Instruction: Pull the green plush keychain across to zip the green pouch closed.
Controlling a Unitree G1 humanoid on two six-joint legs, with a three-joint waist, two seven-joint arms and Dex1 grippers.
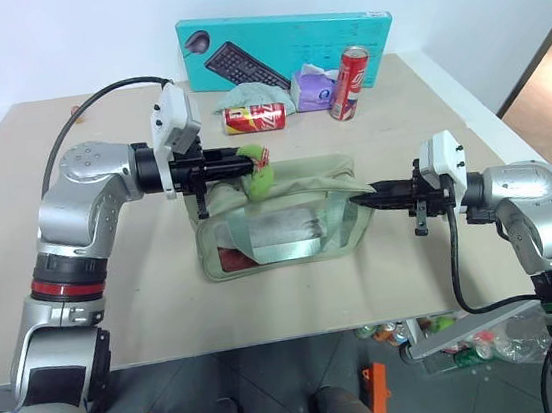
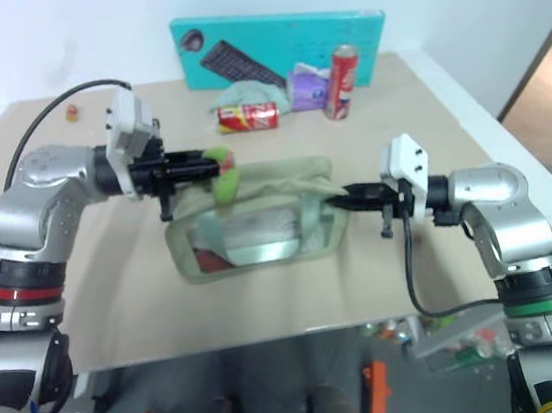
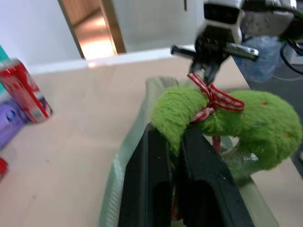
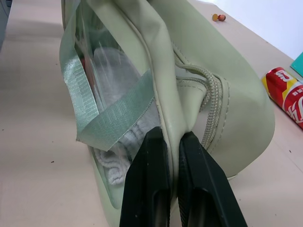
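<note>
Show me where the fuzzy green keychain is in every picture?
Left eye: keychain at the pouch's top, left end.
Right eye: same spot.
Left wrist: big, pinched in the left jaws.
Right wrist: not in it.
Shared landmark: the pouch.

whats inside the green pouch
Through the clear window of the pouch, something white and folded, like cloth, shows, plus a small red item at one lower corner. The fabric top and strap cover the rest, so anything else inside is hidden.
</note>
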